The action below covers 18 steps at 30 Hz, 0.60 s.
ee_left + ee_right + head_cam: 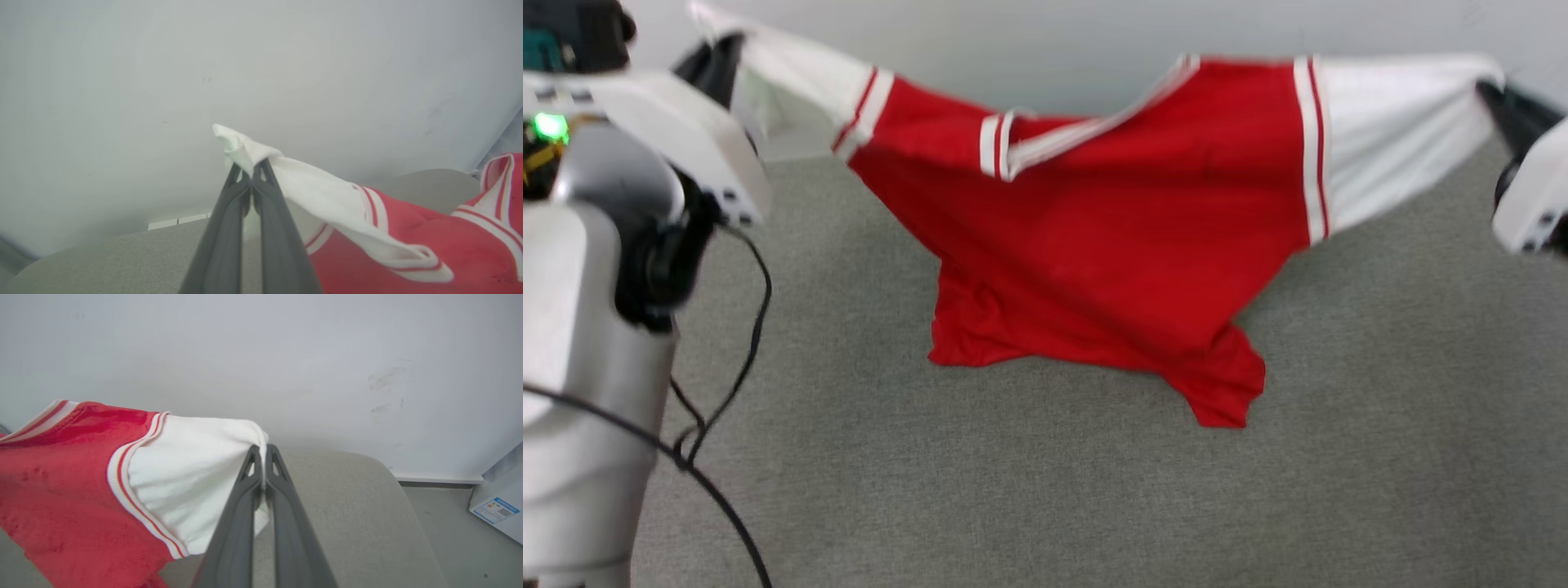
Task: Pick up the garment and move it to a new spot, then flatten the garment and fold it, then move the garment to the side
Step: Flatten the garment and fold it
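Observation:
The garment (1111, 237), a red T-shirt with white sleeves and striped trim, hangs stretched in the air between my two grippers, its lower hem touching the grey surface (1045, 490). In the head view my left gripper (719, 49) at the upper left is shut on one white sleeve, and my right gripper (1494, 90) at the upper right is shut on the other. The left wrist view has my left gripper (250, 169) pinching the white sleeve of the garment (327, 196). In the right wrist view my right gripper (261, 451) pinches the white sleeve of the garment (192, 473).
A pale wall (1045, 33) runs behind the grey surface. My left arm with its black cable (727, 384) fills the left of the head view. A white box with a label (498, 506) stands on the floor at the right in the right wrist view.

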Motion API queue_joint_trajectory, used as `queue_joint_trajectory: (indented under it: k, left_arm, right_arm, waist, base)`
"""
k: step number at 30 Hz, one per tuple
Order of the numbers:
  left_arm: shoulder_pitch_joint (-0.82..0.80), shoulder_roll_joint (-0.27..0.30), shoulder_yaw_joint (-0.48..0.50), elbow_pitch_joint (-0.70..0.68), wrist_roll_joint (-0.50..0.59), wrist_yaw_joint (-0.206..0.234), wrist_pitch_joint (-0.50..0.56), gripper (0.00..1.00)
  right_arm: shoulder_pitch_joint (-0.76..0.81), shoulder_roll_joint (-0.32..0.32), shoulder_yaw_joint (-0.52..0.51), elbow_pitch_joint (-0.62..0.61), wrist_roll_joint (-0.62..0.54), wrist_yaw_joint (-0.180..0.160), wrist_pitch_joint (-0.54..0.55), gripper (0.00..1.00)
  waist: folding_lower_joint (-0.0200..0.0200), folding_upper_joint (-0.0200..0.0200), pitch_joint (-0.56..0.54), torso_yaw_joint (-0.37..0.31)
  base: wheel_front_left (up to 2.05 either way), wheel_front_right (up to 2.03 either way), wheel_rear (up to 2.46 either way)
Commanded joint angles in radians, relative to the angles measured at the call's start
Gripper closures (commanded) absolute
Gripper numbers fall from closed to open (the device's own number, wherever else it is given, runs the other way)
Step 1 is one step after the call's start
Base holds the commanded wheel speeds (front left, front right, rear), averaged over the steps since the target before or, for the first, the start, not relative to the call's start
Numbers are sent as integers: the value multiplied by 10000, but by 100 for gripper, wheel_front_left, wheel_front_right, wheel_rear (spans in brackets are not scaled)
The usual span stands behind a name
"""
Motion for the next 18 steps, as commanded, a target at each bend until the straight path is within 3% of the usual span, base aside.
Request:
queue_joint_trajectory:
  k: [1, 9, 18]
  left_arm:
    - [-803, -89, 40, 388, 128, -98, -299, 100]
    - [-4415, -522, 102, 2199, 474, -411, -1621, 100]
    - [-8018, -207, 259, 3635, 1103, -545, -3021, 100]
  right_arm:
    - [-928, -3, 64, 334, 27, -5, -441, 100]
    - [-4828, -249, 586, 1886, -269, -3, -2728, 100]
    - [-8677, -67, 1565, 3195, -466, -5, -4425, 100]
  waist:
    - [0, -1, 442, 172]
    - [0, -1, 1875, 471]
    - [0, -1, 3508, 306]
  base:
    - [0, 0, 0]
    - [0, 0, 0]
    - [0, 0, 0]
